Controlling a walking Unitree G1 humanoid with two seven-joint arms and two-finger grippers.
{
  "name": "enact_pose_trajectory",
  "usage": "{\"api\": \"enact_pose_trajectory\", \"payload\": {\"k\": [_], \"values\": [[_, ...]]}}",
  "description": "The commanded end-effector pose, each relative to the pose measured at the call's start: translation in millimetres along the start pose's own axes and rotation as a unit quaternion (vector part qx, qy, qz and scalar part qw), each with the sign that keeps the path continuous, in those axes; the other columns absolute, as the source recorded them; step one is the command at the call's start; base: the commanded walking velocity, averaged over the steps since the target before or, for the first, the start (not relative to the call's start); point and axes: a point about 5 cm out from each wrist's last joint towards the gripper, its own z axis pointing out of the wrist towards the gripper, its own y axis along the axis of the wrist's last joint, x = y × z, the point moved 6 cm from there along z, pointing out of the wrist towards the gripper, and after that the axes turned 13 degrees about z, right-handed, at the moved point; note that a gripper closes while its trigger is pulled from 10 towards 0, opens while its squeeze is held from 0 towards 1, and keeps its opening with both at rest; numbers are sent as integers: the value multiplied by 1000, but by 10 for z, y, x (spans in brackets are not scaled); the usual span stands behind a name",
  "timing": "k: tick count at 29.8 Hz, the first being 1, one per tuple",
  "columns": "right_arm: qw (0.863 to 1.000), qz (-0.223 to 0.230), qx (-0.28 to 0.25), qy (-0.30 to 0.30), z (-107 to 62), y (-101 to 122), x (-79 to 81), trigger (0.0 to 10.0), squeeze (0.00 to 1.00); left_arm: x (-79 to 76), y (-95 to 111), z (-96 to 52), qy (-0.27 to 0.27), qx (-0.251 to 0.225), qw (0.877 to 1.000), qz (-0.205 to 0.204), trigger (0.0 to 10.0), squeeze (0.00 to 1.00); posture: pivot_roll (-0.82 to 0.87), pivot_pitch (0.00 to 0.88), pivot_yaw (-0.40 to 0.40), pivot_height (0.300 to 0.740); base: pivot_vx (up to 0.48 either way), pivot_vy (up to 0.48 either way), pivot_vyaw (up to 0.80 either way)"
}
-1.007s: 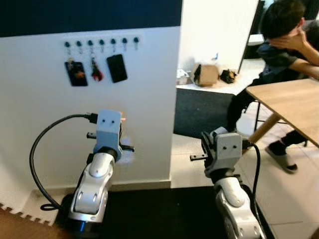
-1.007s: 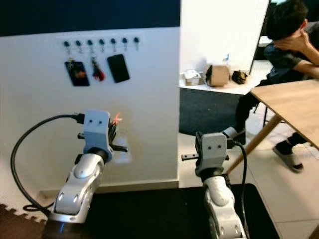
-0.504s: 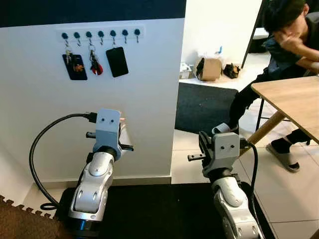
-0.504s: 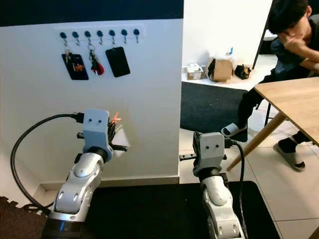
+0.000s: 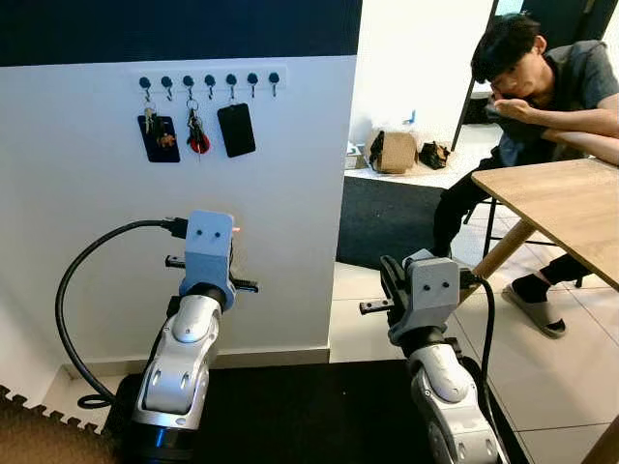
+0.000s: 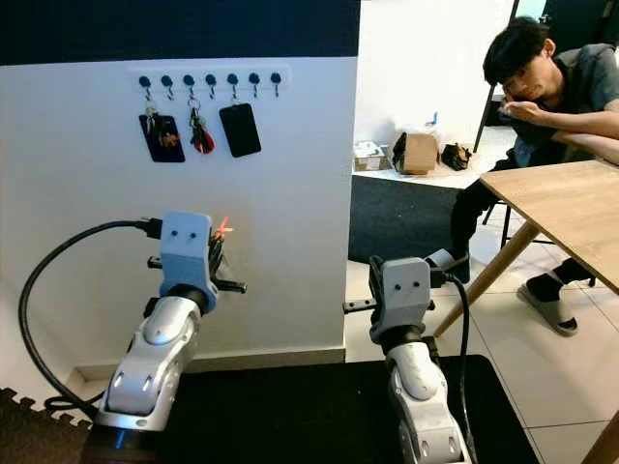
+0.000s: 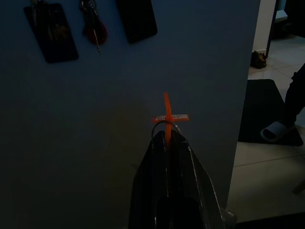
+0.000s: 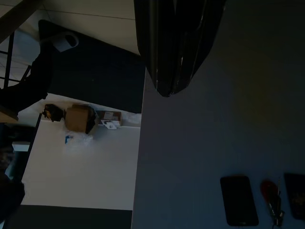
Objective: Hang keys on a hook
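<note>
A: Nearest first: what does the left gripper (image 7: 167, 138) have?

B: Its 2 black fingers are pinched narrow on the keys (image 7: 166, 119). An orange tag and a thin metal ring poke out past the tips, at mid-frame in the left wrist view. In the right eye view the orange bit (image 6: 222, 229) shows beside the wrist housing, left of centre.

A: How will that handle?

B: My guess is light and loose. The ring is stiff and slick, the tag is thin and will likely flop, so it could twist in the grip. The hold is best kept low on the tag with the ring left free above the fingertips, since the ring is what must slip over a hook.

A: And the right gripper (image 8: 174, 71)?

B: It is raised at the lower middle of the head views, and its fingers look closed together on nothing.

A: Further out?

B: The white wall (image 5: 290, 174) stands straight ahead, and the hook rail (image 5: 208, 81) sits in the upper left of the frame, well above the left gripper. I count 7 hooks. The 1st, 3rd and 5th from the left carry a dark fob (image 5: 159, 138), a bunch with a red tag (image 5: 197, 137) and a black card (image 5: 236, 130).

A: Room to move?

B: The 2 rightmost hooks are bare and near the wall's corner edge, so there is open approach from the right. A wooden counter (image 5: 561, 208) and a seated person (image 5: 542, 92) are in the right of the frame, well apart from that path.
</note>
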Motion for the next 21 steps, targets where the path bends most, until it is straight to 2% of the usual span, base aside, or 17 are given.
{"api": "enact_pose_trajectory", "payload": {"k": [1, 9, 12, 21], "values": [[1000, 3, 5, 2, -10, -29, 10, 10000, 0, 66, -51, 1, 11, 8, 1000, 13, 10000, 0, 49, 137, 65, 740, 0, 0, 0], [1000, 3, 3, 5, -11, -19, 22, 10000, 0, 108, -91, 3, 22, 17, 1000, 11, 10000, 0, 51, 141, 64, 740, 0, 0, 0], [1000, -6, -1, 11, -22, -9, 43, 10000, 0, 191, -161, -21, 41, 26, 999, -15, 10000, 0, 50, 142, 66, 740, 0, 0, 0], [1000, -8, 2, 7, -44, -22, 5, 10000, 0, 163, -265, -120, 28, 31, 999, -29, 10000, 0, 51, 146, 64, 740, 0, 0, 0]]}}
